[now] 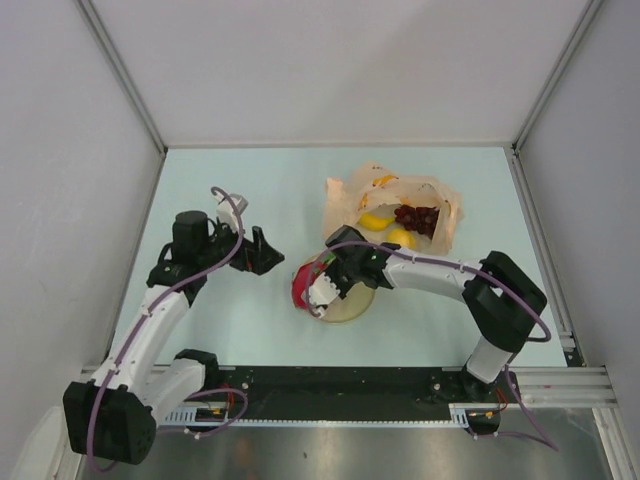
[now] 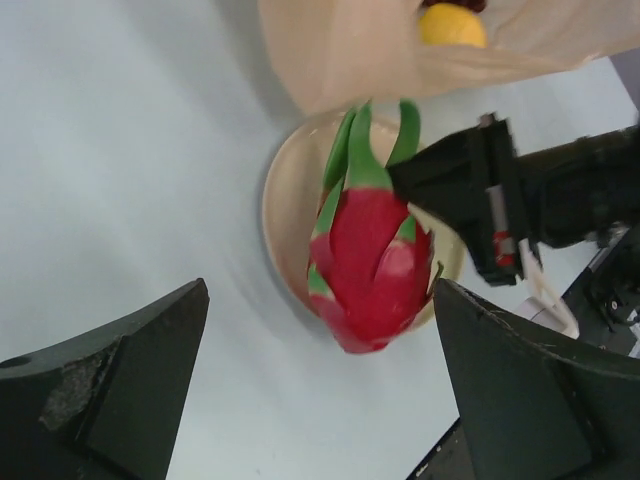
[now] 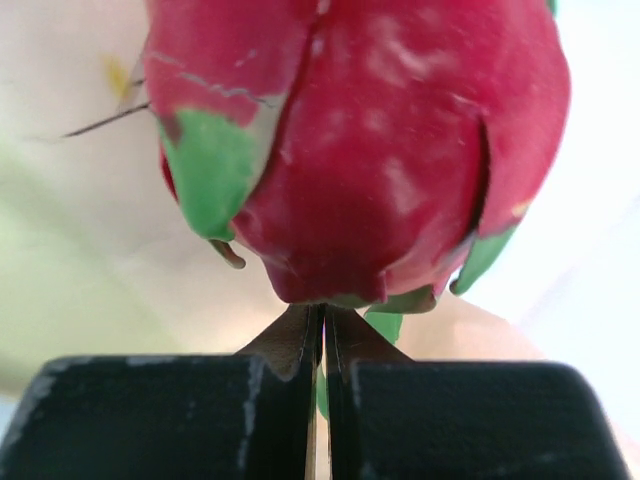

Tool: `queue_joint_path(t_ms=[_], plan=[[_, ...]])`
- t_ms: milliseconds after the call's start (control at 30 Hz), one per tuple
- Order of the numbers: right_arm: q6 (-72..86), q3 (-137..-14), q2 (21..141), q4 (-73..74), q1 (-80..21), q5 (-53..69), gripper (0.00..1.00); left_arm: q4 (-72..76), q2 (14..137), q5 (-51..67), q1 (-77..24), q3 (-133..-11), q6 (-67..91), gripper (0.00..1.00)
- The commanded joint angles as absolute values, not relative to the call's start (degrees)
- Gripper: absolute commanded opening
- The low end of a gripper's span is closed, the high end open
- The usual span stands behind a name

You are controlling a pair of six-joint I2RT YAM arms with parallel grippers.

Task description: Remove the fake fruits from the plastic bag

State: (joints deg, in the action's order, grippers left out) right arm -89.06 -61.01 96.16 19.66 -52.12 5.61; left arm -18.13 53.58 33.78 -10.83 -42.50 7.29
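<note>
The tabletop (image 1: 250,190) carried everything, and the biggest thing on it was the plastic bag (image 1: 350,195), lying crumpled at the far side ahead of the right arm with its mouth toward the plate (image 2: 280,190). The plate sat just beside the bag on the near side. Over the plate's left rim I could see the red fruit (image 2: 370,255), out of the bag; whether it rested on the plate or hung just above it I could not tell. Inside the bag were the grape bunch (image 1: 417,217) and the yellow fruits (image 1: 375,222). The right end effector (image 3: 320,335) had its fingers pinched to a hairline slit, apparently on a thin green leaf at the fruit's top. The fruit lay straight ahead of it, green end toward the fingers and red end pointing away, toward the left arm (so, as I judged it, the long axis ran roughly in line with the fingers). The left end effector (image 1: 270,256) was spread wide and empty, near the fruit but apart. The right arm was plainly nearer the bag for the next reach.
</note>
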Motion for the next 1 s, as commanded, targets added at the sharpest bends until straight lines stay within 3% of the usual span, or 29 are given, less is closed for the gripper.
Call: queue_joint_path(t_ms=[0, 100, 133, 167, 267, 600, 733, 767, 800, 833, 967], plan=[[-93.52, -61.96, 99.66, 8.63, -50.28, 9.85, 0.0, -13.97, 53.35, 37.62, -6.16, -41.31, 12.74, 1.0], [-93.43, -61.96, 101.77, 4.93, -49.66, 10.28, 0.07, -13.72, 54.49, 37.53, -5.19, -41.4, 12.92, 1.0], [-93.69, -62.05, 102.13, 4.49, -49.48, 10.72, 0.13, -13.45, 54.75, 37.88, -5.1, -41.31, 13.44, 0.99], [-94.04, -61.96, 102.56, 4.57, -49.22, 10.98, 0.28, -13.1, 55.28, 38.32, -4.92, -41.13, 13.8, 0.99], [-96.06, -62.05, 102.48, 5.79, -48.96, 10.9, 0.39, -11.69, 56.6, 39.46, -4.75, -41.31, 14.5, 0.99], [-92.55, -62.05, 99.86, 6.42, -48.25, 9.67, 0.41, -10.63, 60.73, 40.6, -4.66, -42.89, 15.55, 0.99], [-90.71, -62.05, 93.27, 9.74, -48.34, 11.16, 0.49, -9.49, 61.35, 41.4, -4.75, -43.5, 16.43, 0.98], [-89.31, -61.96, 91.69, 10.54, -48.34, 12.21, 0.55, -9.14, 61.78, 42.01, -4.75, -43.85, 16.61, 0.98], [-87.47, -61.88, 90.19, 10.89, -48.25, 12.91, 0.83, -8.88, 62.14, 42.27, -4.75, -44.21, 16.79, 0.98], [-85.71, -61.7, 86.87, 11.59, -48.16, 13.79, 0.98, -8.79, 62.4, 42.62, -4.75, -45.34, 17.05, 0.98], [-80.52, -60.64, 79.47, 14.93, -48.43, 14.42, 1.0, -9.05, 64.5, 43.77, -5.45, -49.03, 16.79, 0.98]])
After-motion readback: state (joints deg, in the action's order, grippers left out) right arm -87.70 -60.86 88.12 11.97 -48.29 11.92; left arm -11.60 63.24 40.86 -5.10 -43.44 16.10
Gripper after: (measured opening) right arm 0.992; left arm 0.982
